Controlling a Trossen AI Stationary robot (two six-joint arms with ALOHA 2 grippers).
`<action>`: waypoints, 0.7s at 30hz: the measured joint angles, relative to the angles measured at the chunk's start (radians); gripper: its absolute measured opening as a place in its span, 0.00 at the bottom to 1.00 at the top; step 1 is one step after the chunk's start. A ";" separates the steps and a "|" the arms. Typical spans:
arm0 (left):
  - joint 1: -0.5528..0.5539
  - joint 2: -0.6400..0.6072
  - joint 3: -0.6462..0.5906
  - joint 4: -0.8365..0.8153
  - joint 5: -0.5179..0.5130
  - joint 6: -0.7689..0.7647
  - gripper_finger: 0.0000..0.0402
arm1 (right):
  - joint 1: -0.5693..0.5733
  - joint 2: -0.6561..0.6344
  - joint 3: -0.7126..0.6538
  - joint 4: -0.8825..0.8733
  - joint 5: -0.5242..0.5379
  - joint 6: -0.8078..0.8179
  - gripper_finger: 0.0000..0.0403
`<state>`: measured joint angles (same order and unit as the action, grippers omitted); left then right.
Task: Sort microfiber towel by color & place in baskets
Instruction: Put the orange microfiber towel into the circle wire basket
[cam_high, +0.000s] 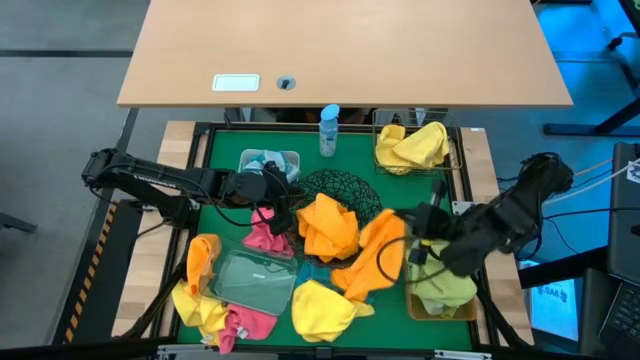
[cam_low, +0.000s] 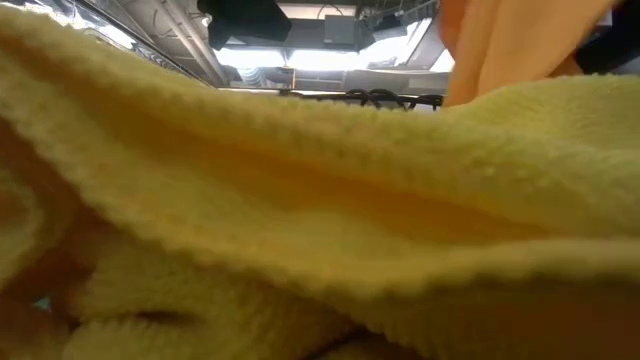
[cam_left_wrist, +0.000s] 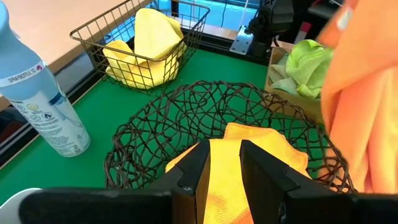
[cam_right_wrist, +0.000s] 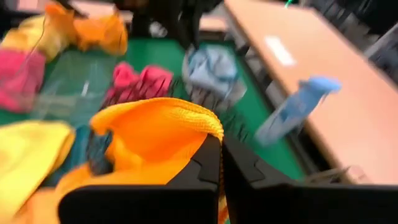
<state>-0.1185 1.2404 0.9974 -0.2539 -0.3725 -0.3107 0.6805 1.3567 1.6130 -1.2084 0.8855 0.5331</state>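
Pinching an orange towel by its folded edge, my right gripper has its fingers pressed together on the cloth, so the towel hangs from it over the middle of the table. I judge that hold is there to carry the orange cloth to the round black wire-mesh bowl, which lies just ahead of that gripper and already has an orange towel in it.

My left gripper hovers right over that bowl's near side, fingers partly spread, with nothing between them. It sits in the path I would want for the drop, so I see it as the main obstruction.

Beyond the left gripper stands the square wire basket with yellow towels inside, and off to its side the blue-capped bottle. The tan rectangular bin with green towels lies under my right arm. Pink and yellow towels and the clear plastic tray crowd the table behind the left gripper.
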 joint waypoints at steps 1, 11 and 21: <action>0.000 0.000 0.000 0.000 0.000 0.000 0.21 | -0.018 0.000 0.021 0.022 0.004 -0.053 0.01; 0.000 0.000 0.000 0.000 0.000 0.000 0.21 | -0.234 0.000 0.169 0.357 -0.052 -0.589 0.01; 0.000 0.000 0.000 0.000 0.000 0.000 0.21 | -0.429 0.000 0.248 0.583 -0.274 -0.765 0.01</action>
<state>-0.1185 1.2404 0.9974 -0.2538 -0.3729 -0.3103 0.2517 1.3567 1.8610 -0.6259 0.6114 -0.2323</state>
